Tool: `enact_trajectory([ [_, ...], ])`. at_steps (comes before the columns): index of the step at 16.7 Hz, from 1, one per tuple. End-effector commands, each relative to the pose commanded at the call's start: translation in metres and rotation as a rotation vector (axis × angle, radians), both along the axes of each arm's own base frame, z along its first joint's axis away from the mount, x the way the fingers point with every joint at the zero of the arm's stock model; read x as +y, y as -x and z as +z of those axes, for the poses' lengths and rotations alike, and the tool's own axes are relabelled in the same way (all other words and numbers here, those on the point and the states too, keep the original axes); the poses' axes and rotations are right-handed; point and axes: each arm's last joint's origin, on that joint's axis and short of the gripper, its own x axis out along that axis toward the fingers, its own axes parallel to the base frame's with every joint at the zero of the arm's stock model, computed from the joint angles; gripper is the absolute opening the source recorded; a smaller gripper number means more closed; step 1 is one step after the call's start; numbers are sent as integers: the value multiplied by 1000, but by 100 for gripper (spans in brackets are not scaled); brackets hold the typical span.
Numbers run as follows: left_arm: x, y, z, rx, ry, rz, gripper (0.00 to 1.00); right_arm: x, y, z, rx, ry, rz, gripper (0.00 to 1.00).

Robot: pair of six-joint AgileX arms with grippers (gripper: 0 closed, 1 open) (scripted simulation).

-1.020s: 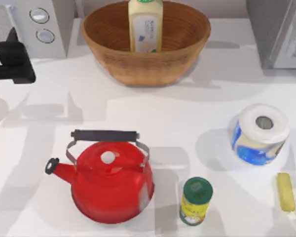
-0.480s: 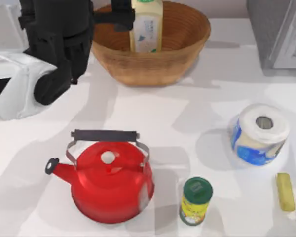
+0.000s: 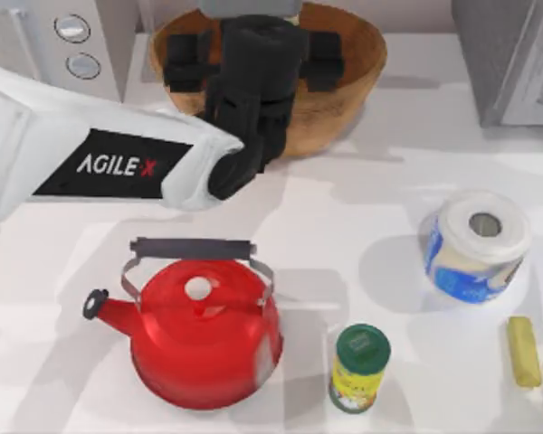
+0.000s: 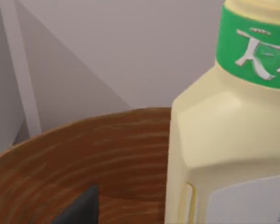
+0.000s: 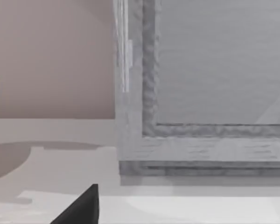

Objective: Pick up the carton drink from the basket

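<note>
Open tabletop (image 3: 344, 217) across the middle, between basket (image 3: 353, 86) and kettle (image 3: 199, 330). Front row blocked by kettle at left, can (image 3: 359, 368) just beside it, paper roll (image 3: 477, 244) and yellow bar (image 3: 523, 351) at right. Basket mouth covered by left arm (image 3: 118, 163). Inside, carton (image 4: 228, 135) close to the far wall. Grey appliances (image 3: 511, 54) flanking the basket.

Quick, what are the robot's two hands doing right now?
Left gripper: over the basket at the carton drink; grip cannot be told.
Right gripper: cannot be told.

Overhead and close left-wrist views share the basket (image 3: 362, 54).
</note>
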Motion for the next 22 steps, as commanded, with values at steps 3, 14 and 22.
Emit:
enact_trajectory([
  [3,-10,-2,-11,5,-5,-3,100,0,0,0,0,0,0,100],
  [14,-11,-29,-17,5,-5,-3,100,0,0,0,0,0,0,100],
  [22,-11,-51,-22,5,-5,-3,100,0,0,0,0,0,0,100],
])
